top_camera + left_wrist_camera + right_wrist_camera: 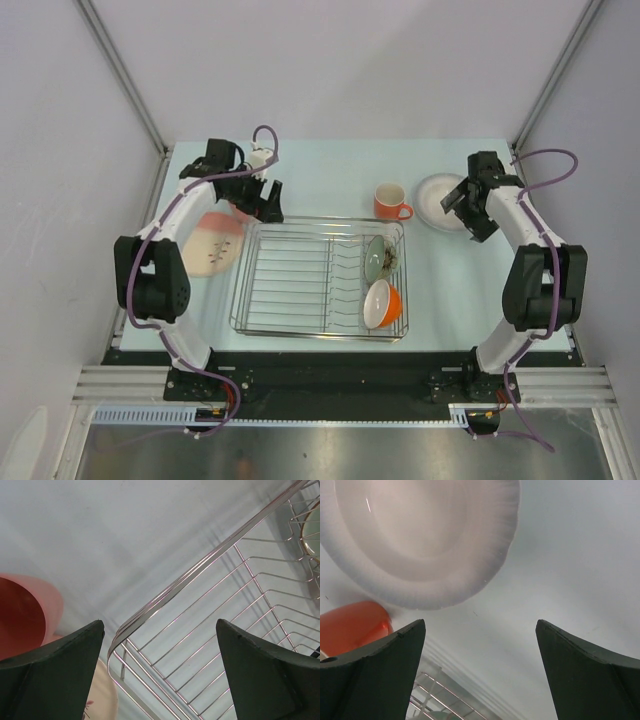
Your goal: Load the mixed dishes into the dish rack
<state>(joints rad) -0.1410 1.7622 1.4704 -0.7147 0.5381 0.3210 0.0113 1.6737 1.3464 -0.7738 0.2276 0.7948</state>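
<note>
Dish rack [290, 272]: thin silver wire, rectangular, low sides, upright tines. It was set mid-worktop [450, 300], a smooth pale surface. Two bowls were stood on edge in the rack's right end: sage-green bowl [377, 258], glossy, toward the far side, and orange white-lined bowl [381, 304] at the near side. Orange handled mug [389, 202], glazed, was seen upright just beyond the rack's far right corner. White plate [430, 195], round w/ a broad rim, was placed further right of the rack. Large pink-and-cream leaf-patterned plate [210, 245] was laid flat just beside the rack's left side. Pink tumbler [25, 615], smooth, darker inside, was seen by the rack's far left corner, mostly hidden from above.

L arm was bent at the elbow & reached to the rack's far left corner. L pincer [157, 630] was held wide, nothing btwn the fingers, above the corner rail. R arm was folded likewise, well right of the rack. R pincer [480, 625] was spread wide & empty, over bare worktop beside the white plate.
</note>
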